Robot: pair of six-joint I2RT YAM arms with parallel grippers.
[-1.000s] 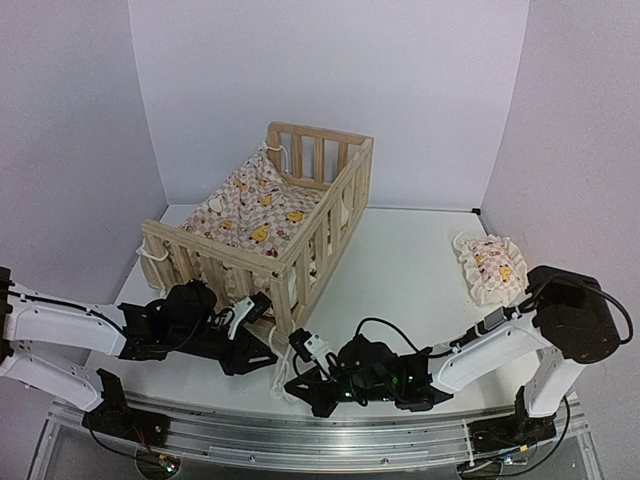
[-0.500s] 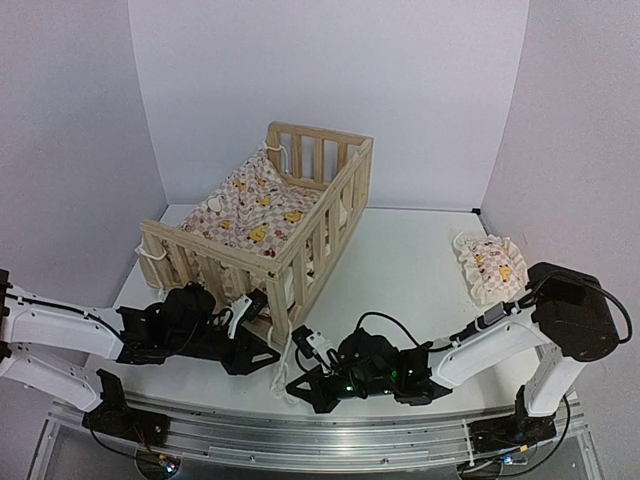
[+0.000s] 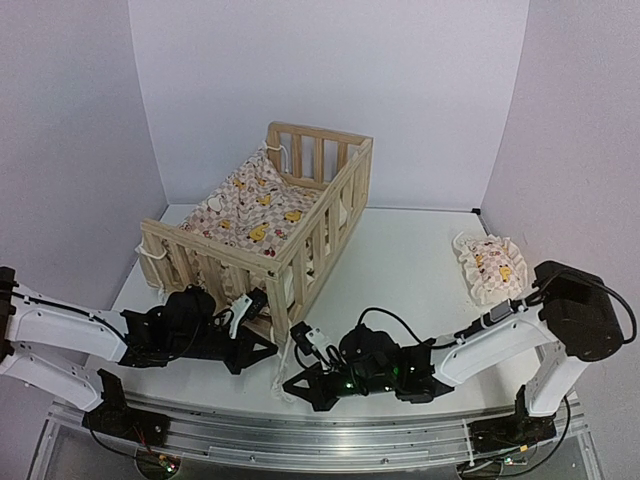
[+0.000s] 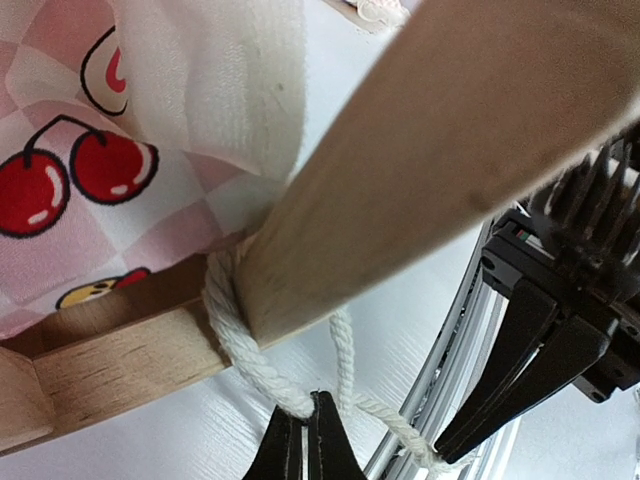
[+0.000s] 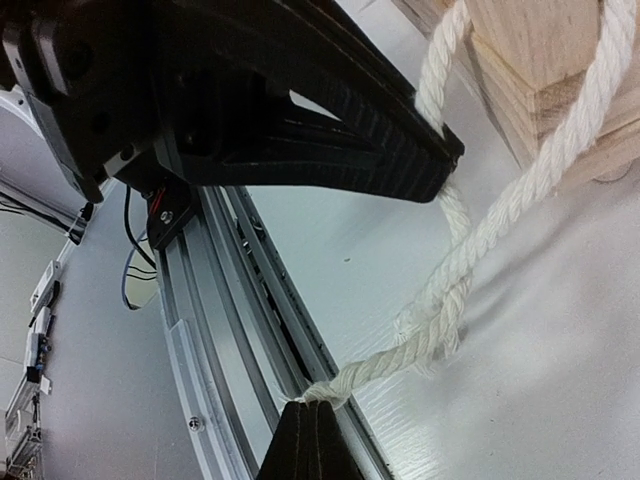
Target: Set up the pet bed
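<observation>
I'm now pinching the white twisted cotton rope (image 4: 236, 335) with my left gripper (image 4: 305, 440), spread a moment ago, at the near corner post of the light-wood slatted pet bed (image 3: 283, 285) standing on the white table (image 3: 400, 270), left side, while the right gripper (image 5: 315, 432) is pinching the rope's tail, so tightening looks possible.

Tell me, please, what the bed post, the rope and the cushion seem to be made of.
Bed post: pale unpainted wood, matte, with fine grain lines.
Rope: white twisted cord, probably cotton, with fuzzy strands.
Cushion: soft printed cloth, pink checks with cherries.
</observation>
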